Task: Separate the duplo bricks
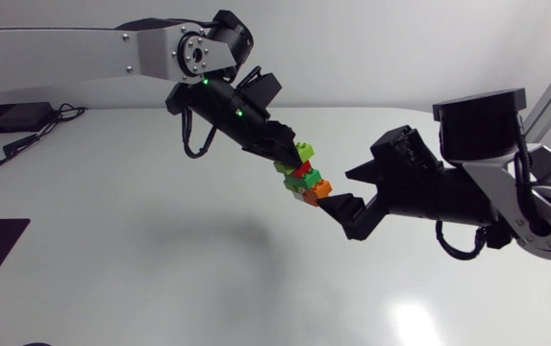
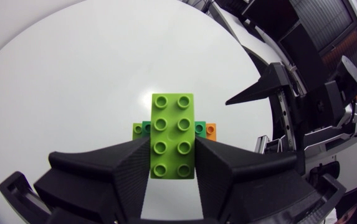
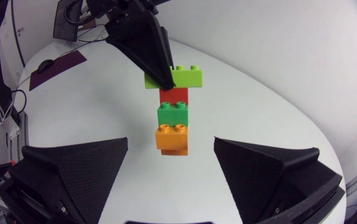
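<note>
The white counter (image 1: 160,250) fills most of the head view. The left arm (image 1: 112,48) comes in from the upper left and the right arm (image 1: 506,192) from the right edge, and they meet near the middle of the frame. The left gripper (image 1: 289,149) pinches the lime brick (image 2: 172,135) from two sides. This brick is the end of a short stack (image 1: 302,175) held off the counter at frame centre. The right gripper (image 1: 338,189) is spread, with one finger on either side of the stack's far end and a gap at each side. Beyond the lime brick come a red brick (image 3: 174,96), a green brick (image 3: 174,114) and an orange brick (image 3: 172,138).
</note>
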Robot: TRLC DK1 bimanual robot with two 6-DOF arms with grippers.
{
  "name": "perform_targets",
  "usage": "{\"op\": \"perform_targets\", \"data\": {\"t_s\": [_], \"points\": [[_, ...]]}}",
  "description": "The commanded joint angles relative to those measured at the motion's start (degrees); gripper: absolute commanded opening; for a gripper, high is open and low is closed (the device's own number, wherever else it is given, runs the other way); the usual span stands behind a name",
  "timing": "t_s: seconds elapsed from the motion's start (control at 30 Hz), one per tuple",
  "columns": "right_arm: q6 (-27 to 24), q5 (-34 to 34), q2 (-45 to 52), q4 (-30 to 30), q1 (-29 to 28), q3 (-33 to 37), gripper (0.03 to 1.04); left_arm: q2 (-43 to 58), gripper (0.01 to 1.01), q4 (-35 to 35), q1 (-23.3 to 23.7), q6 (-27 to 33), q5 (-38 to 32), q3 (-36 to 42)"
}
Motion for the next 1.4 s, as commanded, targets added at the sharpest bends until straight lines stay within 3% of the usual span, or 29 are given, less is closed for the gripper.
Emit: {"op": "perform_targets", "data": {"t_s": [0.0, 0.47, 0.73, 0.9, 1.03, 1.23, 1.37], "points": [[-1.05, 1.76, 1.59, 1.30, 1.88, -0.43, 0.99, 1.48, 0.320, -0.43, 0.03, -2.10, 1.79, 2.67], [-1.05, 4.22, 5.72, 6.22, 3.47, -0.25, 0.96, 1.13, 0.320, -1.05, -2.43, -3.42, 3.64, 2.58], [-0.79, 7.48, 7.21, 8.07, 6.01, -0.96, 0.87, 0.86, 0.320, -0.96, -2.69, -4.03, 4.87, 2.58], [-0.79, 9.41, 7.21, 10.00, 6.98, -1.84, 0.74, 0.78, 0.320, -0.78, -2.87, -4.21, 5.31, 2.31], [-1.05, 9.58, 6.95, 10.53, 6.98, -2.36, 0.46, 0.69, 0.320, -0.70, -2.78, -4.30, 5.31, 1.96], [-1.32, 9.41, 6.68, 10.97, 7.60, -3.42, 0.27, 0.07, 0.320, -0.70, -2.52, -4.47, 5.66, 1.70], [-1.58, 9.50, 6.68, 11.06, 8.30, -4.03, 0.24, -0.19, 0.320, -0.70, -2.61, -4.65, 6.45, 1.61]]}}
